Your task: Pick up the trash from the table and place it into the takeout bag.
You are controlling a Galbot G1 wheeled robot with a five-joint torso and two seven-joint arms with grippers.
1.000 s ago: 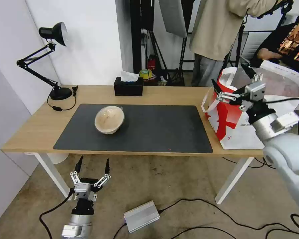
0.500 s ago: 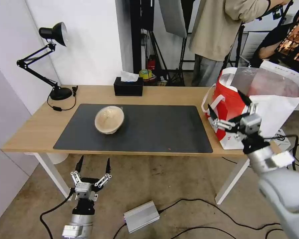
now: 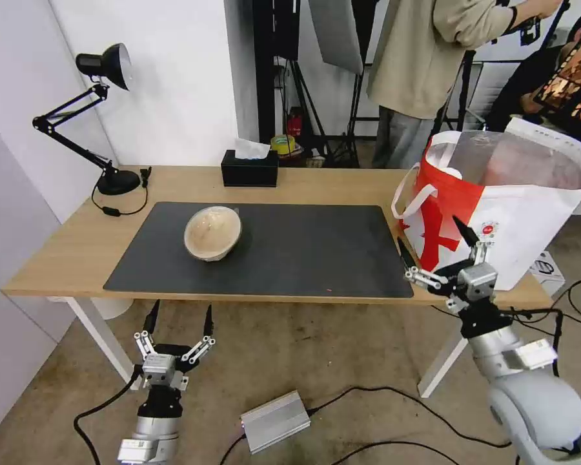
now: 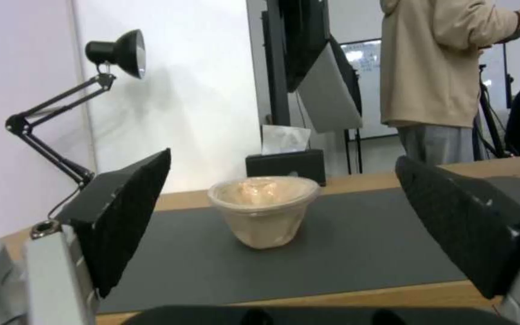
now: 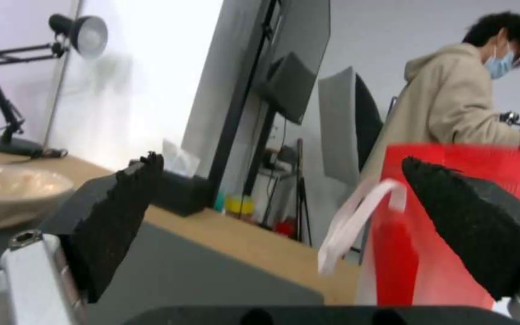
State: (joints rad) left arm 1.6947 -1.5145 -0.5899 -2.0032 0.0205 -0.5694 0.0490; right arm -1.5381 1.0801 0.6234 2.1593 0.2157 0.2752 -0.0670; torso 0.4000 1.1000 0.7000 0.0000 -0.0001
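Nearest, left gripper jaws wide, empty, below the table front edge, right gripper jaws wide, empty, at the front edge beside the bag, beige bowl on the mat, tissue box at the back.

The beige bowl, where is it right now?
The beige bowl sits on the dark mat's left part, in front of the black tissue box.

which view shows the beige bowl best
The left wrist view: the beige bowl stands centred, side-on, upright on the mat. The head view shows it from above, smaller. The right wrist view catches just part of it at the picture's edge.
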